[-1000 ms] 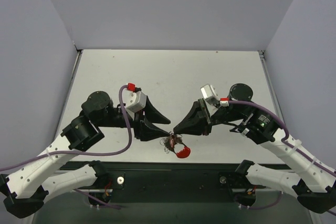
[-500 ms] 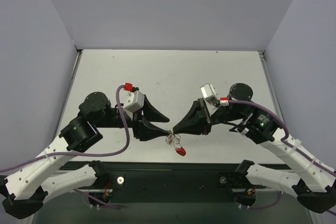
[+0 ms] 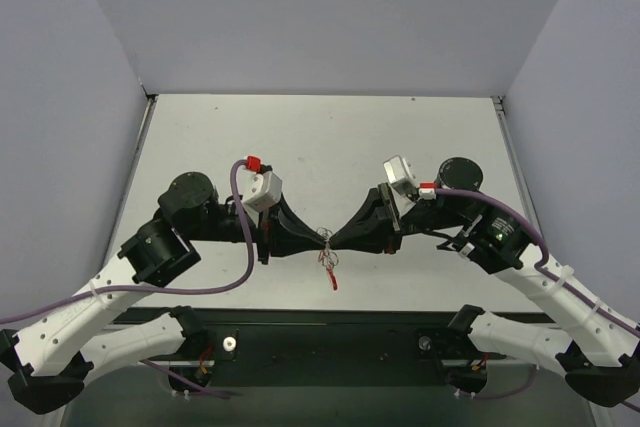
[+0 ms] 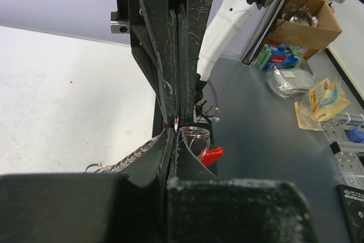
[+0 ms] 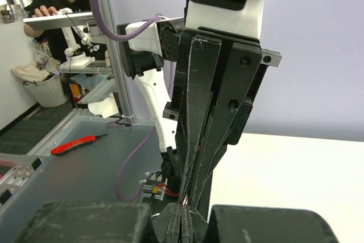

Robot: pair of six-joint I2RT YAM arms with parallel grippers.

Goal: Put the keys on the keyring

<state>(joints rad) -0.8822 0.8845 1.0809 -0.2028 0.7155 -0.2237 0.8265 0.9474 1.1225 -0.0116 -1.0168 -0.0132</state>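
High above the table my left gripper (image 3: pixel 321 240) and right gripper (image 3: pixel 331 241) meet tip to tip, both shut. The keyring (image 3: pixel 328 261) hangs from that meeting point: thin silver wire rings with the red clip (image 3: pixel 334 283) at the bottom, clear of the table. In the left wrist view a wire ring (image 4: pixel 195 135) and the red clip (image 4: pixel 211 155) sit just past my left gripper (image 4: pixel 174 134), and a silver coil (image 4: pixel 128 156) runs along its left finger. The right gripper (image 5: pixel 185 208) is pinched at the same spot. The keys are not visible in any view.
The white table (image 3: pixel 400 137) stretches behind the arms, with grey walls on three sides. Beyond its near edge is a dark bench with a cardboard box (image 4: pixel 301 18), plastic packets (image 4: pixel 287 81) and a red-handled tool (image 5: pixel 74 144).
The left gripper has closed and swung in line against the right gripper's tips. The keyring has turned and now hangs straight down, the red clip seen edge-on.
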